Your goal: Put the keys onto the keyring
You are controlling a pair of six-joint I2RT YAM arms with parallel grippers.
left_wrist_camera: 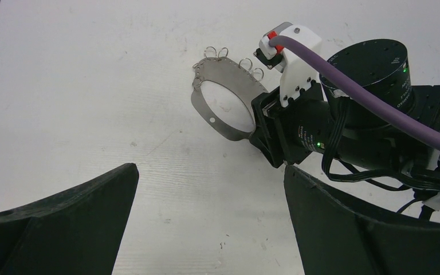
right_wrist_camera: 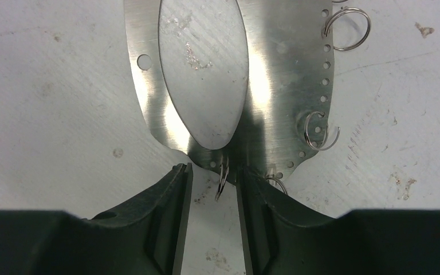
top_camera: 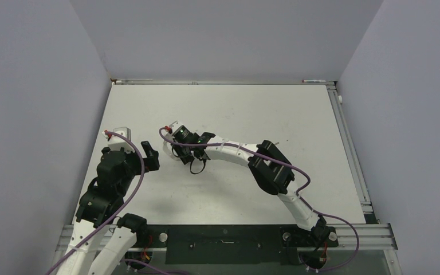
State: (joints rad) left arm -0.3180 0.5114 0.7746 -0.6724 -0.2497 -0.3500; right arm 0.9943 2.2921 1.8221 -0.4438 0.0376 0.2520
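Keyring (left_wrist_camera: 229, 73) may slip or swing loose

Top view: ring partly hidden by the right claw. Left wrist view: left claw (left_wrist_camera: 210, 168) gapes wide, empty, ring at the other claw's tip. Right wrist view: right claw (right_wrist_camera: 212, 172) is nearly shut around a small loop (right_wrist_camera: 223, 180). I cannot tell if it grips. No key shows.

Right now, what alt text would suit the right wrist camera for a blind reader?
Close-up of a flat silvery keyring, rimmed with small holes and wire loops, over a white table. At the bottom, the right gripper has its dark jaws narrowly apart at the ring's near rim, one small loop between them.
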